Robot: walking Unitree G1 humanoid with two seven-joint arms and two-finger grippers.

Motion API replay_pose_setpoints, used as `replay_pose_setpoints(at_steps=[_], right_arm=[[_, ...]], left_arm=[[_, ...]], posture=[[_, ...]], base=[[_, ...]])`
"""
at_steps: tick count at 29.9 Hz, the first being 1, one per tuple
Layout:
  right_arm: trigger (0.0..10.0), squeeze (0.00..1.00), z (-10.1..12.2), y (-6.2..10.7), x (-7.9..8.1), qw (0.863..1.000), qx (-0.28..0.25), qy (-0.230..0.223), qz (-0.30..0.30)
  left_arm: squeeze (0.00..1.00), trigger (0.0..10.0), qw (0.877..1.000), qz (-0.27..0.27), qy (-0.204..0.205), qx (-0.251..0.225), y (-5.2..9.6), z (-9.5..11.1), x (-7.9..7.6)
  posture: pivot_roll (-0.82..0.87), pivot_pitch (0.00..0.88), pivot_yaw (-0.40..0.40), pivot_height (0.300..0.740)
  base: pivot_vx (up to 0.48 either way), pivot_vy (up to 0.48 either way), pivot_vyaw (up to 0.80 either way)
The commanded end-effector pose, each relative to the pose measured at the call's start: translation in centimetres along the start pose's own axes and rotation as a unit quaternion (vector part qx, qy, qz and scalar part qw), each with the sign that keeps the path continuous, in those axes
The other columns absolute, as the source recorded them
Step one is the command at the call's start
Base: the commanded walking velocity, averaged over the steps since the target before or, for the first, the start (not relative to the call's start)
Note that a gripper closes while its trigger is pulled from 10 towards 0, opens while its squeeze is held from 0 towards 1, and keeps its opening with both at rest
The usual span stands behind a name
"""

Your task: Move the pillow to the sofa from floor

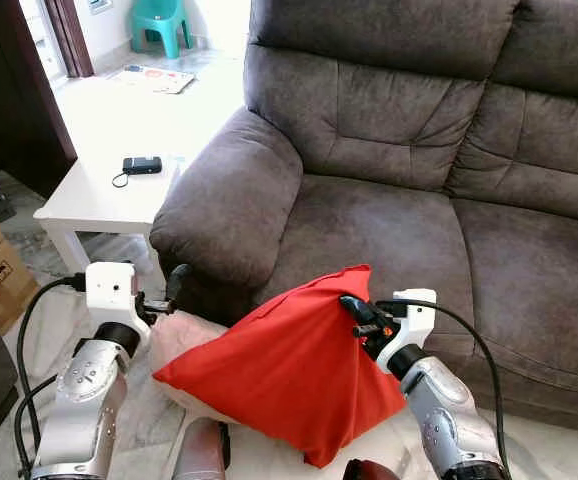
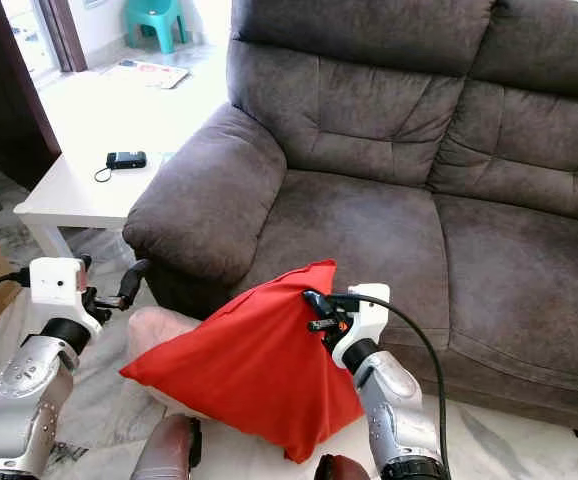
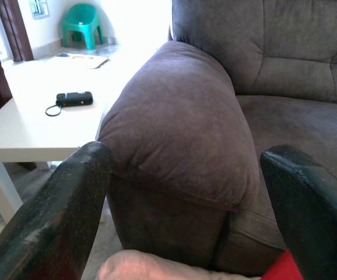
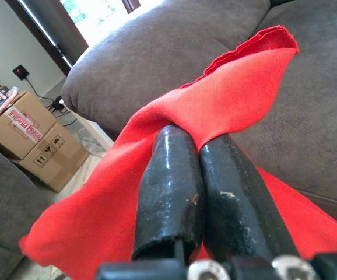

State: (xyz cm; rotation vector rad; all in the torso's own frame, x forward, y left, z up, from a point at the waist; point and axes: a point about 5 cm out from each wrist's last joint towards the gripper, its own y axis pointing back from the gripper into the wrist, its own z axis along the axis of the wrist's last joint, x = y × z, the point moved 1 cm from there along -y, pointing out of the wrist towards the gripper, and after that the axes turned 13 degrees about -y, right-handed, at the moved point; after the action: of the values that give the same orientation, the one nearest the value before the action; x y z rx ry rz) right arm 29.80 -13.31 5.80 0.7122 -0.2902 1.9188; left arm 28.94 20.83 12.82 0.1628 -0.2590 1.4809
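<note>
Right pincer (image 1: 355,309) clamps red pillow (image 1: 289,370) before grey sofa (image 1: 419,230); left pincer (image 1: 174,285) wide, white table (image 1: 94,195) near

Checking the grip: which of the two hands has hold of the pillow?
The right hand, shut on the red pillow near its top corner. The left hand is open, beside the sofa arm.

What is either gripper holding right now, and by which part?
The right gripper pinches the red pillow by the cover fabric near its top corner. The left gripper is open and holds nothing.

pillow (image 1: 289,370) before sofa (image 1: 419,200), table (image 1: 99,195) left
</note>
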Motion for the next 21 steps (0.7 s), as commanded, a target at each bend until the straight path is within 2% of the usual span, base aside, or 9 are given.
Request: replay_pose_setpoints(at_steps=[1, 9, 21], right_arm=[[10.0, 0.0, 3.39, -0.71, 1.42, 0.996, -0.073, 0.027, 0.036], [10.0, 0.0, 3.43, -1.07, 1.66, 0.996, -0.074, 0.025, 0.041], [10.0, 0.0, 2.98, -1.15, 1.93, 0.996, -0.076, 0.021, 0.04]], left_arm=[[0.0, 10.0, 1.0, -0.01, -0.01, -0.011, -0.13, 0.71, -0.37], [0.0, 10.0, 1.0, -0.015, -0.01, -0.01, -0.12, 0.7, -0.42], [0.0, 10.0, 0.999, -0.03, -0.012, -0.013, -0.2, 0.78, -1.15]], posture=[[0.2, 0.0, -0.08, 0.626], [0.2, 0.0, -0.08, 0.626], [0.2, 0.0, -0.077, 0.698]], base=[[0.0, 0.0, 0.0], [0.0, 0.0, 0.0], [0.0, 0.0, 0.0]])
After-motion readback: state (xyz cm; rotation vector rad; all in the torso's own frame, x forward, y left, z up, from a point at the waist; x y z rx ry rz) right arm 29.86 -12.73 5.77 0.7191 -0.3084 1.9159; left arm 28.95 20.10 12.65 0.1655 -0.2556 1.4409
